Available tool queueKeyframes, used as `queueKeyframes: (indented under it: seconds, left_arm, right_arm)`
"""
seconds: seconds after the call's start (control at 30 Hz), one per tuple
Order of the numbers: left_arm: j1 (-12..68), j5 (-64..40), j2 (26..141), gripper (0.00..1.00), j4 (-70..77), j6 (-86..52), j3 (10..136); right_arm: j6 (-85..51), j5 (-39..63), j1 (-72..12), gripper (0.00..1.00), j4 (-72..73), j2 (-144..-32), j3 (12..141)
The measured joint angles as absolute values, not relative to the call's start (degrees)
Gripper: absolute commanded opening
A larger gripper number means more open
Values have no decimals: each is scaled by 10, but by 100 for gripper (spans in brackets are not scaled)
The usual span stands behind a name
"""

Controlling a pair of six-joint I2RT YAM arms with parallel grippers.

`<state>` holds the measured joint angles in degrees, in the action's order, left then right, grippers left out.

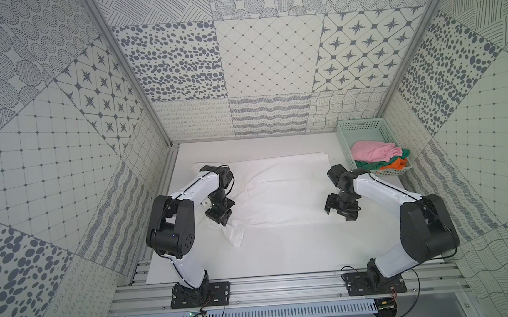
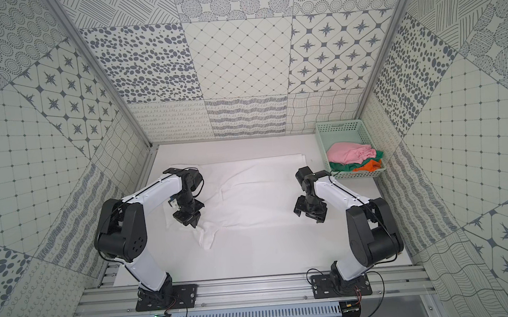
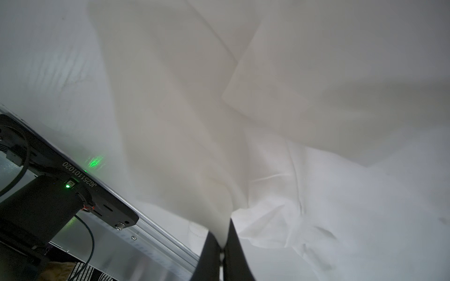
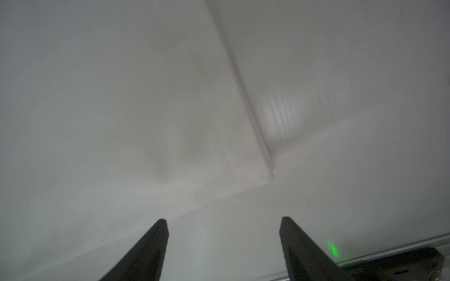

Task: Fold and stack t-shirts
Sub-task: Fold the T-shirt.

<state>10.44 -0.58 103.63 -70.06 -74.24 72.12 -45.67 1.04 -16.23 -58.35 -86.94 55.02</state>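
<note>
Near edge: a silver aluminium rail (image 1: 286, 285) carries both arm bases, just in front of the desk.
Desk: a flat, matt white desk (image 1: 284, 255); white on white, so cloth edges read faintly.
Left pincer (image 1: 224, 222): clenched on a bunched fold of the white cloth t-shirt (image 1: 279, 194). In the left wrist view the cloth is nipped between the black fingertips (image 3: 209, 255).
Right pincer (image 1: 340, 213): released, jaws standing apart with nothing between them, poised at the shirt's near right corner. The right wrist view shows that hemmed corner just ahead.
White cloth t-shirt: spread across mid-desk, mostly flat; it is gathered into creases at the left pincer, with a tongue of cloth trailing toward the near edge.
Step in hand (judged): securing the near edge at both ends before a fold; folding looks barely begun.
Doing it well: lower the right pincer onto the corner and take every layer of the hem. Raise both ends level and keep the edge taut. Carry it over slowly so the cloth lays down without ridges.
Risk: a grip on one layer alone would let the shirt sag and skew.
Basket: a mint-green perforated plastic basket (image 1: 357, 126) stands in the far right corner. It holds a crumpled pink t-shirt (image 1: 371, 154) over a green t-shirt (image 1: 366, 164) and an orange t-shirt (image 1: 395, 164).
Room: grey-and-white patterned wall panels (image 1: 270, 57) enclose three sides.
</note>
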Motion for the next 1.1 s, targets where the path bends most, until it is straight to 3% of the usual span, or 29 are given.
queueKeyframes:
  seconds: [0.3, 0.7, 1.0, 1.1]
  left_arm:
    - [105, -2, 1080, 0, -725, -713, 761]
    - [105, -2, 1084, 0, -737, -699, 779]
    - [104, -2, 1063, 0, -747, -701, 780]
    - [104, -1, 1057, 0, -750, -702, 780]
  right_arm:
    - [-552, 27, -161, 75, -542, -814, 476]
    - [-552, -9, -148, 71, -516, -832, 470]
    - [-515, -32, -145, 41, -497, -893, 490]
    - [-505, -38, -144, 38, -495, -894, 495]
